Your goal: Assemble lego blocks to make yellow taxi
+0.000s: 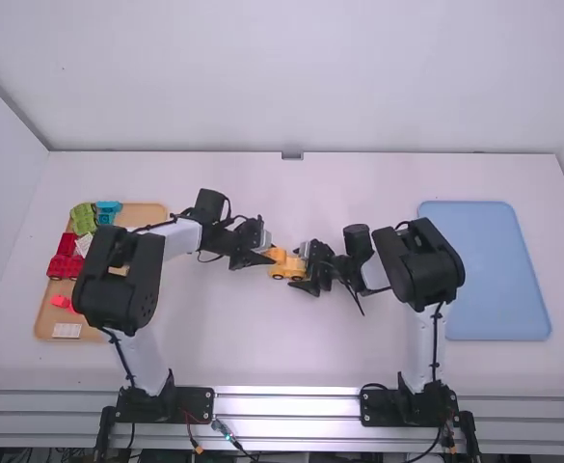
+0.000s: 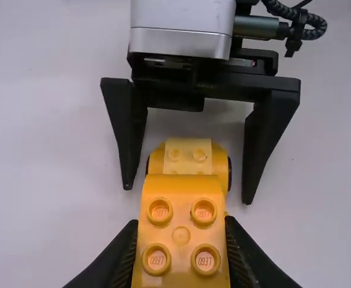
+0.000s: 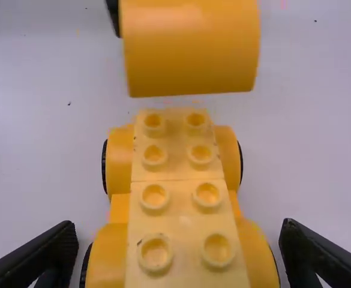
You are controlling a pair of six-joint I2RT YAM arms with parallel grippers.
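Left tool (image 2: 182,223): closed on both sides of the yellow cab block (image 3: 192,51), studs up. Right tool (image 3: 178,231): fingers wide apart, holding nothing, with the wheeled yellow chassis (image 3: 178,201) on the counter (image 1: 233,347) between and ahead of them, clear of both.

Step in hand, as judged: seating the cab on the chassis. The block is held higher than the chassis, just beyond its end farther from the right tool.

Procedure: first close your right tool gently on the chassis sides, keeping off the wheels, so it cannot roll. Bring the block over the chosen studs, square its edges to the chassis, then lower it level. Press evenly; a tilted push could seat one edge only. Check the fit before you open the left tool.
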